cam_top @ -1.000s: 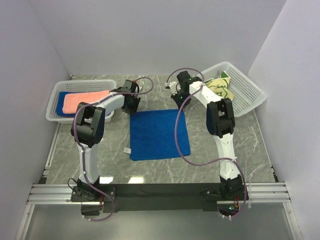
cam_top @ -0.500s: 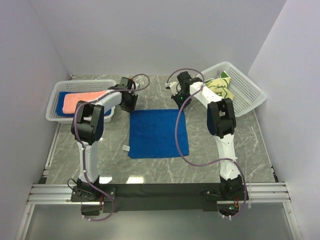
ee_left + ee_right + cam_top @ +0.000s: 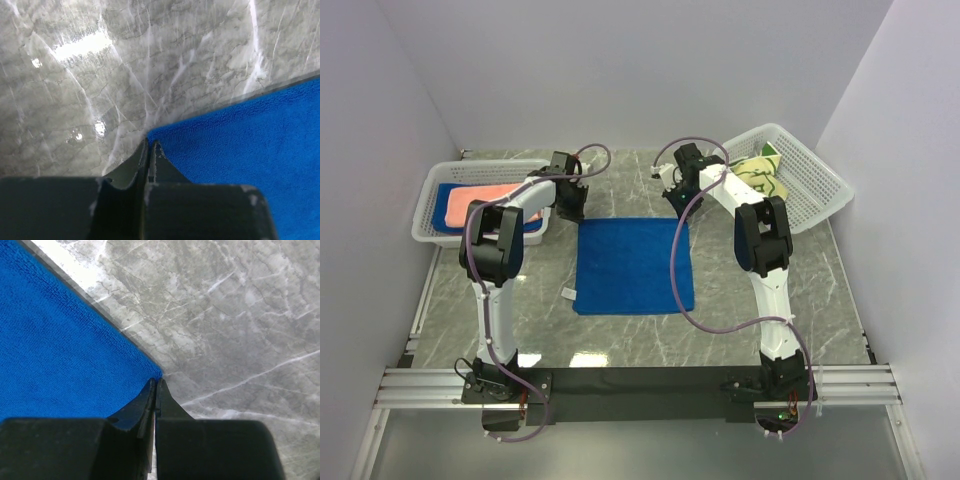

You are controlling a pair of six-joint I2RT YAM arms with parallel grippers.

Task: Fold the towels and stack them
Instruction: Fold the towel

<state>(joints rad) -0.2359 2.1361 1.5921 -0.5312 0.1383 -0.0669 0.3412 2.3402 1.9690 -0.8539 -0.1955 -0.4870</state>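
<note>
1. Grey marble tabletop (image 3: 790,290), pale walls around.
2. Royal blue towel (image 3: 634,266): flat, centre of the top view.
3. Left gripper (image 3: 150,146): jaws pressed together, pinching the towel's upper-left corner.
4. Right gripper (image 3: 156,384): jaws pinching its upper-right corner.
5. Salmon-pink towel (image 3: 470,200): in left lattice basket (image 3: 425,215).
6. Pale yellow towel (image 3: 760,178): in right lattice basket (image 3: 820,175).

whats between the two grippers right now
The far edge of the blue towel, running from left gripper to right gripper; the top view shows it.

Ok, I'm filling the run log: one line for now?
blue towel: flat | left gripper: shut on far-left corner | right gripper: shut on far-right corner
</note>
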